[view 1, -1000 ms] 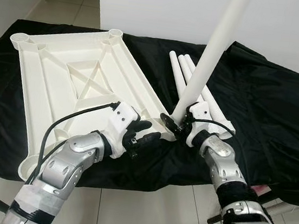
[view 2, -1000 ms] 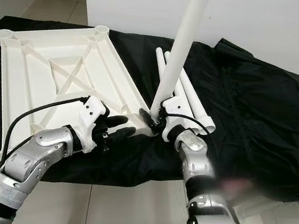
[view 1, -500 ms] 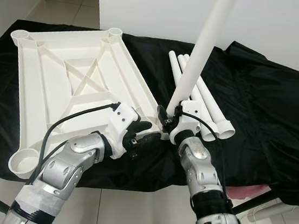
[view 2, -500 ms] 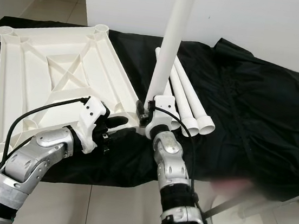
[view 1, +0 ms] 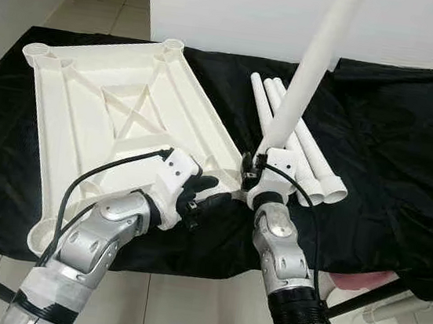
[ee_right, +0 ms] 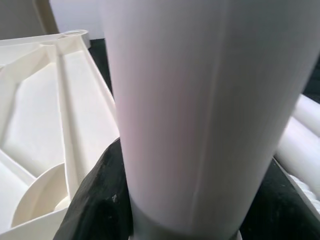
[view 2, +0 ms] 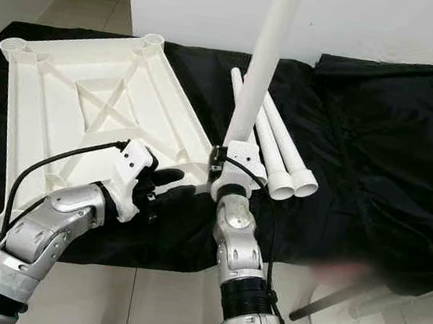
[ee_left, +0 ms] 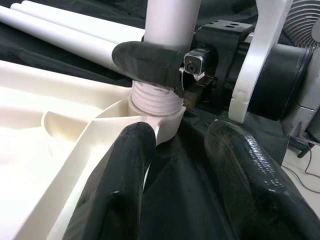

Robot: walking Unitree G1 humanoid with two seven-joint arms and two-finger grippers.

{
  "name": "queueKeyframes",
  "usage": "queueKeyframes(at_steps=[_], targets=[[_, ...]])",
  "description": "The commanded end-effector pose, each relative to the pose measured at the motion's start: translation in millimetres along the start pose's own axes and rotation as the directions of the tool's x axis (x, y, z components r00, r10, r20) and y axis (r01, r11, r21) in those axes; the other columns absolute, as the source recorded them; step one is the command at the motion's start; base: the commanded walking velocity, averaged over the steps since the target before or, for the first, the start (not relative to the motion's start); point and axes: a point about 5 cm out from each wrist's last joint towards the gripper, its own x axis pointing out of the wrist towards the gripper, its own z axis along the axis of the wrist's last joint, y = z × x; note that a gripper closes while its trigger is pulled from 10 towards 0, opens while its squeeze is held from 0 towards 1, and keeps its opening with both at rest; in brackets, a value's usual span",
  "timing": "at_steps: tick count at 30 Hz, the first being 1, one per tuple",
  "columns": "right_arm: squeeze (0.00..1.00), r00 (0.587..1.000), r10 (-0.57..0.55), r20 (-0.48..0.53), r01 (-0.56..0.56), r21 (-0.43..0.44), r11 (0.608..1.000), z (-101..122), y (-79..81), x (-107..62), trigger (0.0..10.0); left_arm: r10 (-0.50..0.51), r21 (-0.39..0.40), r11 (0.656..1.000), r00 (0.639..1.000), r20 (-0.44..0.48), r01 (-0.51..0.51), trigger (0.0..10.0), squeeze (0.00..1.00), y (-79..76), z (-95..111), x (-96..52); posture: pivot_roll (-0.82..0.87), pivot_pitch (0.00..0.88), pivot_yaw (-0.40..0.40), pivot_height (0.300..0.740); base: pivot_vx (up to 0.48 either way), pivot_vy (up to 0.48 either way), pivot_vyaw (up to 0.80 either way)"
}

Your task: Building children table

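The white tabletop (view 1: 71, 120) lies upside down on a black cloth. My right gripper (view 1: 257, 169) is shut on a white leg (view 1: 311, 71), holding it nearly upright and leaning right. The leg's threaded end (ee_left: 155, 95) sits in the tabletop's near right corner socket (ee_left: 160, 120). My left gripper (view 1: 214, 196) is open just in front of that corner. Its fingers (ee_left: 120, 180) are spread below the socket, one resting against the tabletop's edge. In the right wrist view the leg (ee_right: 200, 100) stands close up, with a black finger (ee_right: 100, 200) wrapped around it.
Three more white legs (view 1: 305, 145) lie side by side on the cloth (view 1: 407, 154), right of the tabletop. The cloth hangs over the table's front edge. A white round stand base (view 2: 363, 322) sits on the tiled floor at bottom right. A white wall rises behind.
My right forearm has swung left and now points straight up at the corner, still gripping the leg there. The camera has shifted a little. The left gripper has stayed in place.
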Motion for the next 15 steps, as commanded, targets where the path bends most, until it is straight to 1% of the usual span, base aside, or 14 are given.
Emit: queueKeyframes(at_steps=[1, 2, 3, 4, 7, 10, 11, 12, 15], targets=[[0.44, 0.999, -0.034, -0.035, 0.034, 0.015, 0.999, -8, -2.8, -4.9, 10.0, -0.005, -0.005, 1.0, 1.0, -0.018, 0.005, 10.0, 0.0, 0.0, -2, 0.5, -0.04, 0.083, -0.035, 0.74, 0.0, 0.0, 0.0], [0.44, 0.999, -0.034, -0.035, 0.034, 0.015, 0.999, -8, -2.8, -4.9, 10.0, -0.005, -0.005, 1.0, 1.0, -0.018, 0.005, 10.0, 0.0, 0.0, -2, 0.5, -0.04, 0.083, -0.035, 0.74, 0.0, 0.0, 0.0], [1.0, 1.0, -0.018, -0.02, 0.018, 0.023, 1.0, -6, -2.6, -5.1, 10.0, -0.004, -0.005, 1.0, 1.0, -0.018, 0.004, 10.0, 0.0, 0.0, -2, 0.4, -0.04, 0.083, -0.036, 0.74, 0.0, 0.0, 0.0], [1.0, 1.0, -0.018, -0.02, 0.018, 0.023, 1.0, -6, -2.6, -5.1, 10.0, -0.004, -0.005, 1.0, 1.0, -0.018, 0.004, 10.0, 0.0, 0.0, -2, 0.4, -0.04, 0.083, -0.036, 0.74, 0.0, 0.0, 0.0], [1.0, 0.999, 0.046, 0.021, -0.047, 0.043, 0.998, 0, -4.2, -4.3, 10.0, 0.0, -0.005, 1.0, 1.0, -0.016, 0.0, 10.0, 0.0, 0.0, -2, 0.2, -0.04, 0.079, -0.039, 0.74, 0.0, 0.0, 0.0], [1.0, 0.998, 0.058, 0.023, -0.059, 0.045, 0.997, 0, -5.4, -3.6, 10.0, 0.001, -0.004, 1.0, 1.0, -0.016, -0.001, 10.0, 0.0, 0.2, -2, 0.4, -0.04, 0.079, -0.039, 0.74, 0.0, 0.0, 0.0], [0.0, 0.994, 0.109, 0.019, -0.11, 0.061, 0.992, -1, -9.8, -1.4, 10.0, 0.004, -0.003, 1.0, 1.0, -0.013, -0.004, 10.0, 0.0, 0.8, -2, 1.3, -0.04, 0.072, -0.04, 0.74, 0.0, 0.0, 0.0], [0.0, 0.992, 0.126, 0.019, -0.127, 0.067, 0.99, -1, -11.0, -0.7, 10.0, 0.004, -0.003, 1.0, 1.0, -0.012, -0.004, 10.0, 0.0, 1.0, -2, 1.6, -0.04, 0.072, -0.04, 0.74, 0.0, 0.0, 0.0], [0.0, 0.971, 0.232, 0.052, -0.235, 0.075, 0.969, 5, -11.6, 2.5, 10.0, 0.004, -0.003, 1.0, 1.0, -0.01, -0.004, 10.0, 0.0, 1.7, -2, 2.7, -0.05, 0.066, -0.038, 0.74, 0.0, 0.0, 0.0]])
